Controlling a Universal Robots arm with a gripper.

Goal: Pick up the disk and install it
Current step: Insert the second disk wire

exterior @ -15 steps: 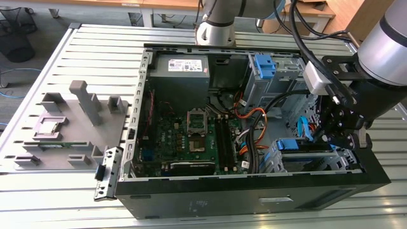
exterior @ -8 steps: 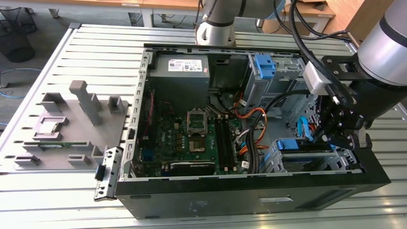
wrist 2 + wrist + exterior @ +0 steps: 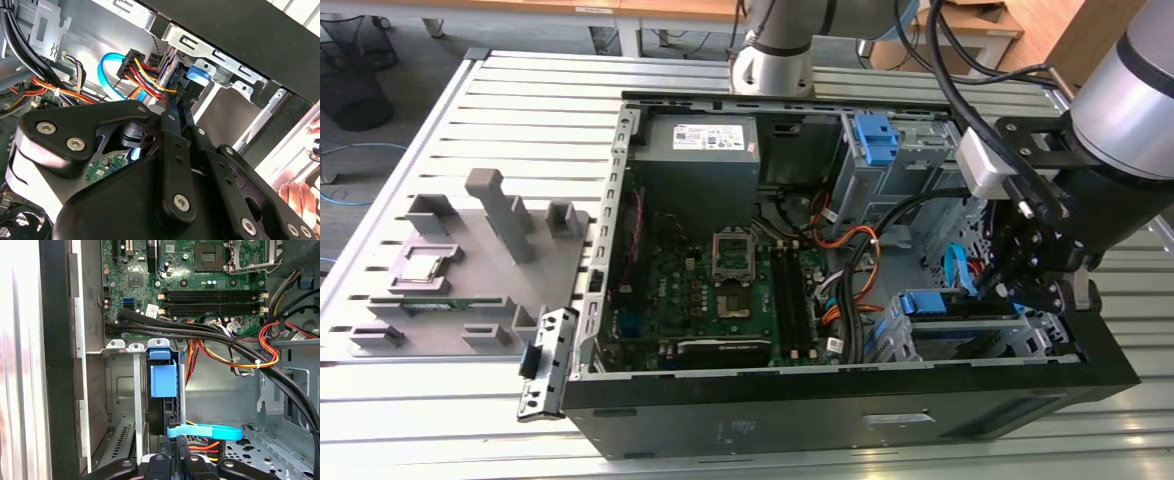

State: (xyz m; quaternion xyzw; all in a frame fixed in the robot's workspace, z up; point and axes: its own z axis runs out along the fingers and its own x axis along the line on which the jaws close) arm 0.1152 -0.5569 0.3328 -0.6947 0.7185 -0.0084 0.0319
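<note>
Open black computer case (image 3: 854, 420) lying on its side on a slatted metal worktop (image 3: 520, 90), front panel nearest in the exterior view. Just behind that panel, at about four o'clock of the case, a metal drive cage holding the disk (image 3: 945, 303), blue bracket uppermost. In the first wrist view, disk (image 3: 163, 382) standing on edge in a cage slot, with a flat blue data cable (image 3: 205, 431) and red, yellow and orange wires just beside it.

Gripper (image 3: 1034, 290) lowered into the case right at the cage, at three o'clock; in the first wrist view, gripper (image 3: 172, 465) close against the disk's near edge. Nearly shut; impossible to tell whether gripping anything.

Further in, green motherboard (image 3: 720, 280) at centre. Beyond it, at eleven o'clock, a grey power supply (image 3: 700, 140) bearing a white label, print too small to make out.

Outside the case at nine o'clock, a grey fixture tray (image 3: 467, 260) carrying a small square processor chip (image 3: 427, 268).

Farthest off, at twelve o'clock, the arm's base (image 3: 771, 60); then grey floor, a black wire basket (image 3: 354, 75) and wooden desks (image 3: 654, 8).
</note>
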